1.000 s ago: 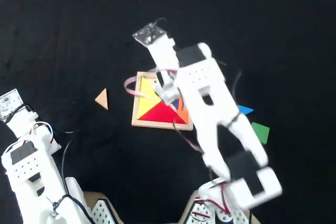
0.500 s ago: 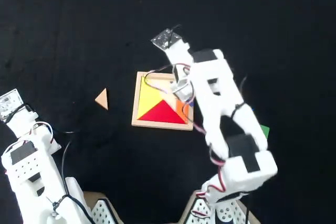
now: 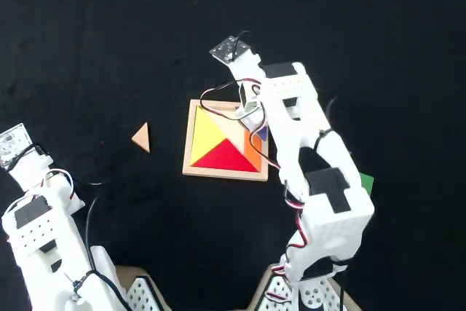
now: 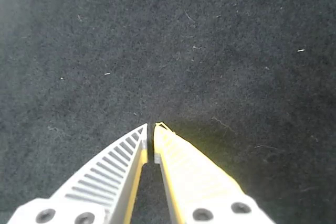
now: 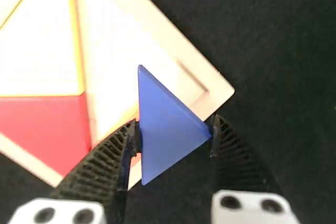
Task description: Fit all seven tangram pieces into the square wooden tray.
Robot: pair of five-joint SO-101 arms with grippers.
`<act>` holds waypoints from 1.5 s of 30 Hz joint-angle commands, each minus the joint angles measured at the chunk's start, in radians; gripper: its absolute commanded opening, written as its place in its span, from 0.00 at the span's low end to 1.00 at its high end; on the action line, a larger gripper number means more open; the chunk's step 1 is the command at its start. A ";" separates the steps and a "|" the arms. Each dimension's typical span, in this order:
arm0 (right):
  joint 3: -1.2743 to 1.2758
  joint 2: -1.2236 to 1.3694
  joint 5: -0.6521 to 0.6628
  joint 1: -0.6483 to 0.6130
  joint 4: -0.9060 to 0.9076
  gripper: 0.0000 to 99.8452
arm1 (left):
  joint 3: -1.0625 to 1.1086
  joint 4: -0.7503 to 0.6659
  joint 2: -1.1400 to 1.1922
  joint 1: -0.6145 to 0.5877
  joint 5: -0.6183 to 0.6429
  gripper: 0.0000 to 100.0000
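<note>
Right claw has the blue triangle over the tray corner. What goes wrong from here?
1. The blue triangle, pinched by its edges in the right claw, appears to overlap the tray rim rather than sit squarely over the bare slot. Released here, it may end up propped on the rim.
2. Lowering it could nudge the orange piece seated beside that slot.
3. The arm's loose wires hang over the tray's far edge and might snag or shift it.

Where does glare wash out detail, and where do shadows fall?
Right wrist view: glare bleaches the tray floor and the yellow piece nearly white; the blue triangle is unaffected. Left wrist view: shadow darkens the cloth beside the left gripper.
</note>
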 commanded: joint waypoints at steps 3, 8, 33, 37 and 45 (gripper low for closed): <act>-0.058 0.018 0.005 -0.005 -0.031 0.16 | -0.002 -0.018 -0.017 0.007 0.006 0.03; -0.058 0.019 0.002 -0.012 -0.031 0.16 | -0.002 -0.018 -0.017 0.007 0.006 0.03; -0.116 0.013 0.011 0.110 0.000 0.24 | -0.002 -0.018 -0.018 0.007 0.005 0.03; -0.165 0.013 0.025 0.152 0.043 0.24 | -0.002 -0.018 -0.018 0.007 0.005 0.03; -0.150 0.025 0.029 0.233 0.020 0.01 | -0.002 -0.018 -0.020 0.007 0.005 0.03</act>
